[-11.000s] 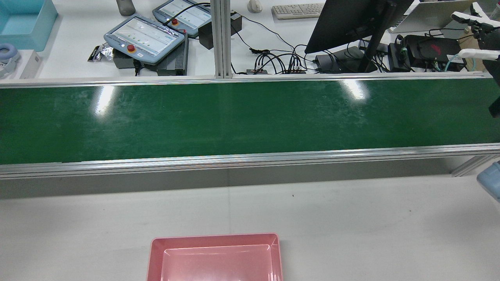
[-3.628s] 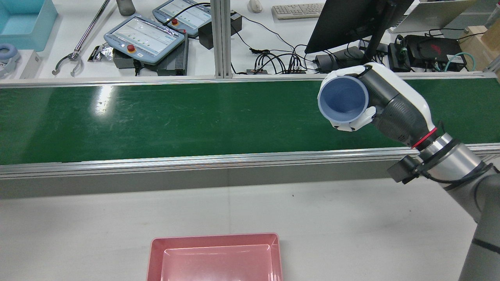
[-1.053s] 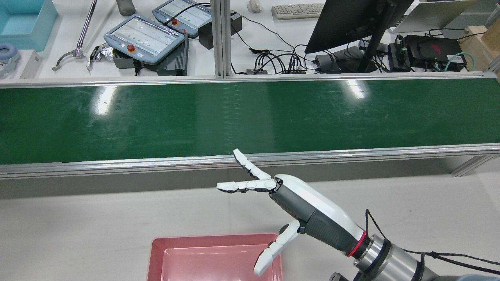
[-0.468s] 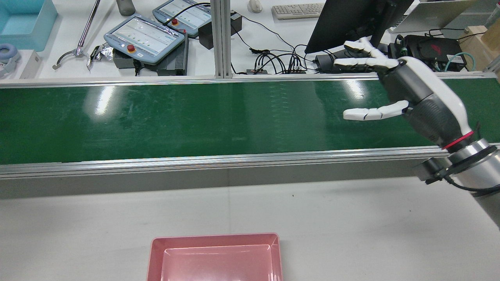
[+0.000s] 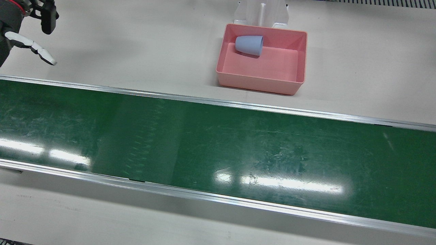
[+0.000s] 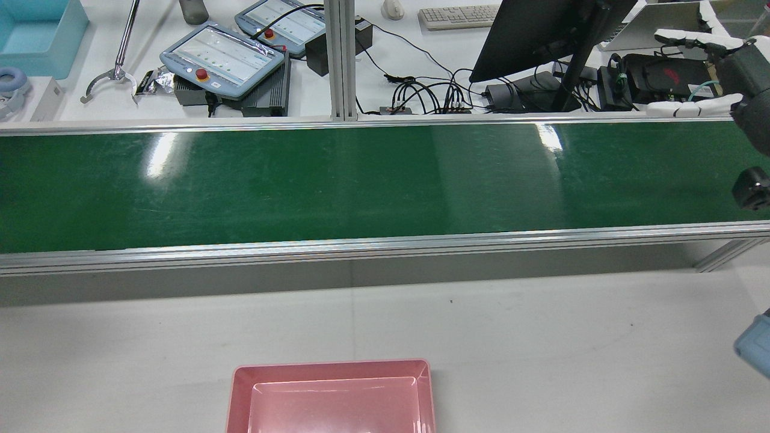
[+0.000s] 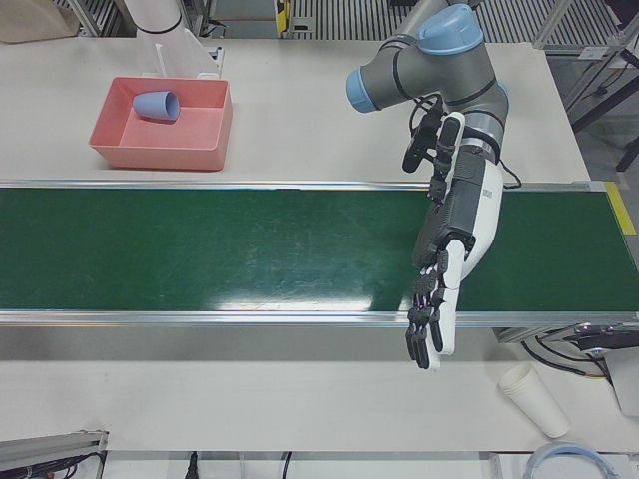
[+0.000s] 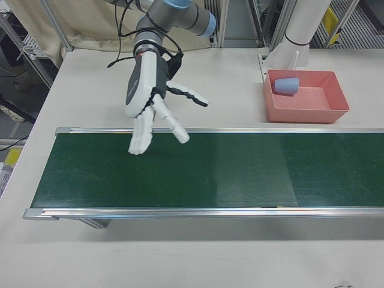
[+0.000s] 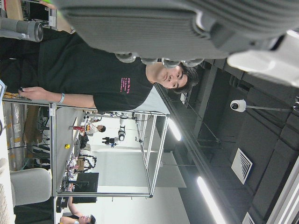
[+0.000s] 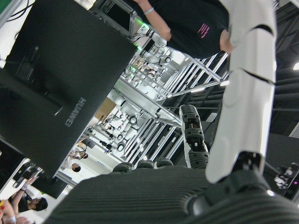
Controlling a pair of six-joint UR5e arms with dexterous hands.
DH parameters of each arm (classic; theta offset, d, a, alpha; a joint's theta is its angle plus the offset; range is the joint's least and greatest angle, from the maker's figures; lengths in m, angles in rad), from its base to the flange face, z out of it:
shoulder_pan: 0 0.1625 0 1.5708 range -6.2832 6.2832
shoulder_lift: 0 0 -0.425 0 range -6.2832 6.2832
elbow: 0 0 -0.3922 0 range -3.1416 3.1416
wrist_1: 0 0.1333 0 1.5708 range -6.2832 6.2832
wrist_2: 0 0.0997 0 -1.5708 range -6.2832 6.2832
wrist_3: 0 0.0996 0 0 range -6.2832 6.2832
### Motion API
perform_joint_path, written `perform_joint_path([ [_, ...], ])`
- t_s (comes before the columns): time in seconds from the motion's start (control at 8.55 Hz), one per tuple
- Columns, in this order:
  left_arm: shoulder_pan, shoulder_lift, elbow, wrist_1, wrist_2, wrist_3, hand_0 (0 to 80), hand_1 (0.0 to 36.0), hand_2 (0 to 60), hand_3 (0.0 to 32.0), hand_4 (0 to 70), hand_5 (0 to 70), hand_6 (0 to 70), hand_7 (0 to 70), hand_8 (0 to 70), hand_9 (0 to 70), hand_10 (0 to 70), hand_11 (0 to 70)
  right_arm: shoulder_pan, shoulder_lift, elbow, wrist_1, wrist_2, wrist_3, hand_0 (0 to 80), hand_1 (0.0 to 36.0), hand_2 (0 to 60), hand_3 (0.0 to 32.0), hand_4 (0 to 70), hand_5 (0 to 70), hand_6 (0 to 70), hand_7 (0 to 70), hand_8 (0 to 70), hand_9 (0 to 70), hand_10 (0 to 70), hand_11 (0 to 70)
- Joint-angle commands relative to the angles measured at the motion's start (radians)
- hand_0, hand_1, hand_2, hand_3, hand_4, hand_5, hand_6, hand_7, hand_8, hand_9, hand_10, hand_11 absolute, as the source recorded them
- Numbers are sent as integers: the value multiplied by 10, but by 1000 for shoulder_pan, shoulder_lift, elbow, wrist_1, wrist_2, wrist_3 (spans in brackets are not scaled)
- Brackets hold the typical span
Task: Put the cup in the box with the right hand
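Pale blue plastic, the cup (image 5: 249,45) lies tipped on its side inside the pink box (image 5: 301,58), in the box's far corner on the robot's side, close against the wall. In the front view its long axis runs roughly left to right, slightly slanted: the wide rim faces right, toward the box's middle, and the narrower base points left.

The right hand (image 8: 153,99) is well apart from it, off to the left in the right-front view, hovering over the green belt (image 5: 218,149) with its fingers (image 8: 141,135) spread and nothing between them. The left hand (image 7: 451,254) hangs over the belt on the other side, fingers stretched roughly level, also empty. The right hand is perhaps slightly the nearer of the two to the box, which sits on the white tabletop (image 5: 136,41) between the arms.

With the cup inside the box and the right hand released and clear of it, the placing looks done; no further reach seems called for.
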Motion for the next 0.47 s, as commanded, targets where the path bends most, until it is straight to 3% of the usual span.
perform_joint_path([
  [0.0,0,0,0,0,0,0,0,0,0,0,0,0,0,0,0,0,0,0,133,58,-159,7,-18,20,551,211,70,0,34,57,0,0,0,0,0,0],
  [0.12,0,0,-2,0,2,0,0,0,0,0,0,0,0,0,0,0,0,0,144,92,-196,6,-18,23,534,163,28,0,50,48,2,0,0,0,0,0],
  [0.23,1,0,-2,0,2,0,0,0,0,0,0,0,0,0,0,0,0,0,135,132,-263,6,-20,28,511,163,77,2,28,42,0,0,0,0,0,0],
  [0.35,0,0,-2,1,0,0,0,0,0,0,0,0,0,0,0,0,0,0,127,176,-336,7,-84,84,507,143,52,14,36,38,0,0,0,0,0,0],
])
